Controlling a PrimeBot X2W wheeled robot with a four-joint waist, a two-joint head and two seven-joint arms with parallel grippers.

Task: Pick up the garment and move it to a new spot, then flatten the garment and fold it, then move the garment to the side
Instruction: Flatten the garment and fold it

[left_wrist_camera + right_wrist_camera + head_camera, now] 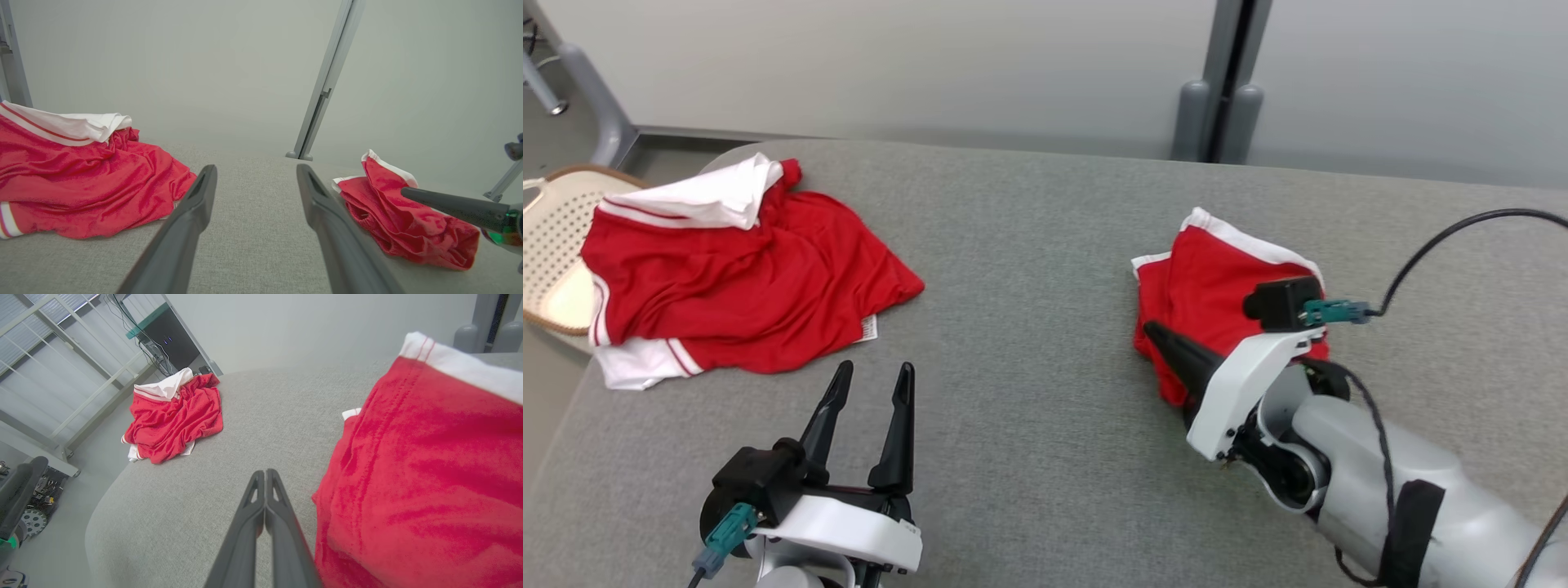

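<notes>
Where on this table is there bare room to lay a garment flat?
The table is barest in the middle, between the large red garment and the small red garment, beyond the left gripper. Crowded on the right, around the right gripper.

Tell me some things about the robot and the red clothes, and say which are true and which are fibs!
1. A bigger garment and a smaller garment lie on the grey table. True.
2. The left gripper has its jaws shut. False: they stand open.
3. The right gripper has its jaws pressed together. True.
4. The bigger garment is blue. False: it is red with white trim.
</notes>
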